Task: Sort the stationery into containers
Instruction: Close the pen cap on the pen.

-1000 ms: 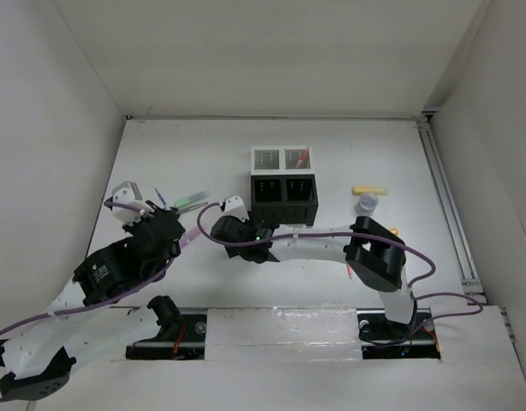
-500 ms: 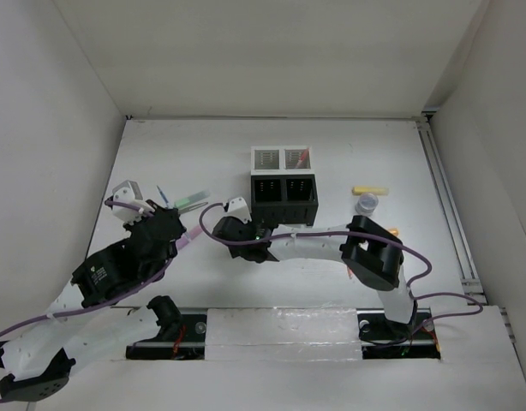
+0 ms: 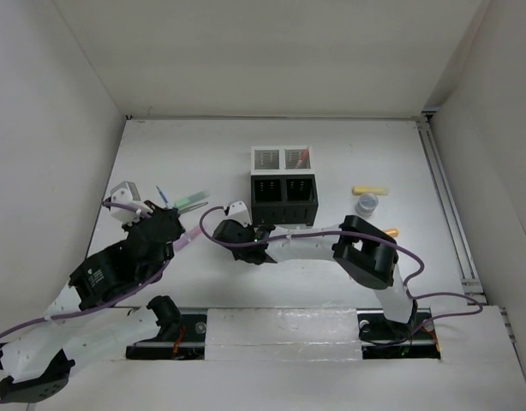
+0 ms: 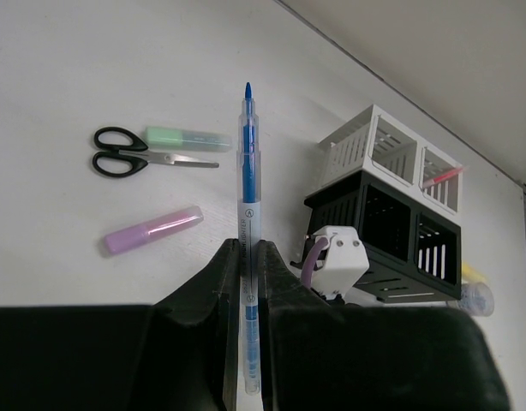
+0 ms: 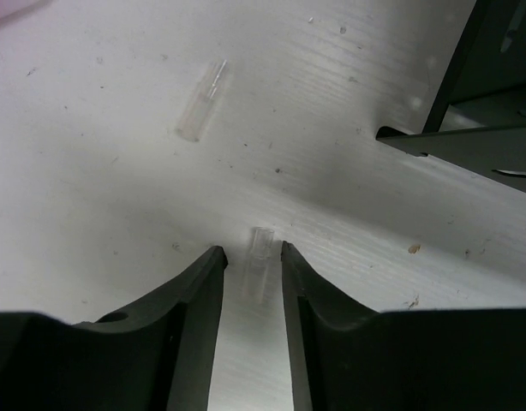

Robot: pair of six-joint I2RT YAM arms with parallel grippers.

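My left gripper [image 4: 248, 247] is shut on a blue pen [image 4: 248, 171] that points up out of the jaws, above the table's left side [image 3: 163, 197]. My right gripper [image 5: 251, 254] is low over the table in front of the containers. It is open, its jaws standing narrowly either side of a small clear cap [image 5: 260, 261], with a slit of table showing on each side. A second clear cap [image 5: 203, 103] lies further off. The containers are two white mesh bins [image 3: 280, 158] and two black slotted bins [image 3: 283, 195]; a pink pen [image 4: 441, 177] leans in one white bin.
Black-handled scissors [image 4: 126, 157], a green highlighter [image 4: 188, 138] and a purple marker [image 4: 152, 229] lie left of the bins. A yellow marker [image 3: 369, 188], a round grey piece [image 3: 366, 204] and an orange marker [image 3: 391, 230] lie to their right. White walls enclose the table.
The right gripper's jaws have narrowed, and the right arm has shifted slightly left. The left gripper still holds the blue pen in about the same place.
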